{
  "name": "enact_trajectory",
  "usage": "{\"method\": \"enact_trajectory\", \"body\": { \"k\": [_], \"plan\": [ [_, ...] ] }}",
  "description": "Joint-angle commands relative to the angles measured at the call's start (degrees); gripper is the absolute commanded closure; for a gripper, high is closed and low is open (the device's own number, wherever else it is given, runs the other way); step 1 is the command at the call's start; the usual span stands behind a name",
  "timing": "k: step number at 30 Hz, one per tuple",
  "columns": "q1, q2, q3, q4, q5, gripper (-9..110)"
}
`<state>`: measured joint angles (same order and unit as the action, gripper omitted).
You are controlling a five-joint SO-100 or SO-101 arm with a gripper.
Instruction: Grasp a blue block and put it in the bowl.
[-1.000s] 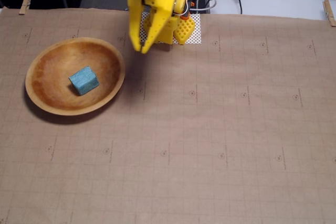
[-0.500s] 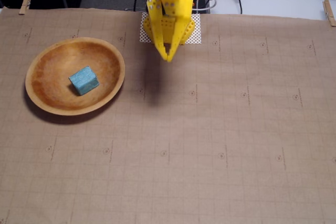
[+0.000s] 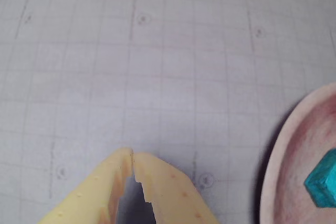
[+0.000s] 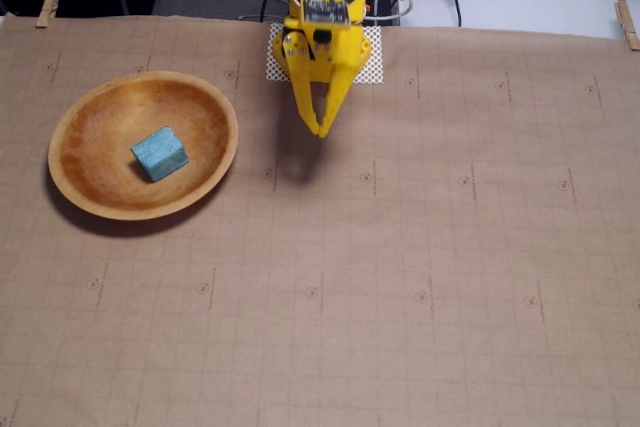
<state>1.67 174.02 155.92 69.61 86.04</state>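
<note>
In the fixed view, the blue block (image 4: 159, 153) is seen lying inside the bowl (image 4: 215, 112), slightly right of the bowl's centre, resting on the curved inner floor. The bowl is placed in the left part of the frame on the gridded brown paper (image 4: 420, 277) by which the table is covered. The yellow arm (image 4: 322, 17) is located at the upper centre of the frame, and the gripper (image 4: 323, 131) is pointed toward the lower edge of the frame. The gripper is positioned to the right of the bowl, apart from it, with nothing held. Its shadow is cast on the paper just below and left of its tip.

In the wrist view, the fingers (image 3: 157, 182) are shown meeting at their tips at the lower centre of the frame, with only a thin dark gap left further back between them. The bowl (image 3: 273, 182) is visible at the lower right edge, and part of the blue block (image 3: 323, 184) is seen within it. Clothespins (image 4: 48, 2) are fixed at the upper corners of the paper in the fixed view.
</note>
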Motion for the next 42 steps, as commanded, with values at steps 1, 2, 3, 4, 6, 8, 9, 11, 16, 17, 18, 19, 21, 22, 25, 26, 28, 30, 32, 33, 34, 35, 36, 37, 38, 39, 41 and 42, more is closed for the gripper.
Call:
{"method": "enact_trajectory", "body": {
  "k": [1, 2, 3, 4, 6, 8, 9, 11, 16, 17, 18, 19, 21, 22, 25, 26, 28, 30, 32, 33, 34, 35, 36, 37, 38, 39, 41, 42],
  "plan": [
    [-0.5, 0.4, 0.3, -0.8, 0.4, 104],
    [-0.5, 0.4, 0.9, -0.8, 0.1, 104],
    [-0.5, 0.4, 1.2, -0.8, -0.1, 104],
    [-0.5, 0.4, 1.6, -0.8, -0.3, 104],
    [-0.5, 0.4, 1.8, -0.7, -0.4, 104],
    [-0.5, 0.4, 1.8, -0.7, -0.4, 104],
    [-0.5, 0.4, 1.9, -0.7, -0.4, 104],
    [-0.5, 0.4, 1.9, -0.7, -0.4, 104],
    [-0.6, 0.8, 4.1, -0.7, -0.4, 104],
    [-0.6, 2.4, 5.4, -0.7, -0.4, 105],
    [-0.6, 4.6, 6.2, -0.7, -0.4, 105],
    [-0.6, 6.9, 7.0, -0.5, -0.4, 105],
    [-0.6, 13.2, 9.4, 0.1, -0.5, 105],
    [-0.6, 15.3, 10.6, 0.1, -0.5, 105],
    [-1.8, 20.7, 14.1, 0.1, -0.5, 105],
    [-2.1, 22.1, 14.9, 0.1, -0.5, 105],
    [-2.5, 23.1, 16.9, 0.1, -0.5, 105],
    [-2.1, 22.9, 18.2, 0.1, -0.4, 105],
    [-2.1, 22.9, 19.2, 0.1, -0.4, 105],
    [-2.1, 22.9, 19.7, 0.1, -0.4, 105],
    [-2.1, 22.9, 20.2, 0.1, -0.4, 105],
    [-2.1, 22.9, 20.7, 0.1, -0.4, 105],
    [-2.1, 22.9, 21.6, 0.1, -0.4, 105],
    [-2.0, 22.9, 22.3, 0.1, -0.4, 105],
    [-2.0, 23.0, 23.2, 0.1, -0.4, 105],
    [-2.0, 22.9, 23.2, 0.2, -0.4, 105],
    [-2.0, 22.9, 23.2, 0.2, -0.4, 105],
    [-2.0, 22.9, 23.2, 0.2, -0.5, 105]
  ]
}}
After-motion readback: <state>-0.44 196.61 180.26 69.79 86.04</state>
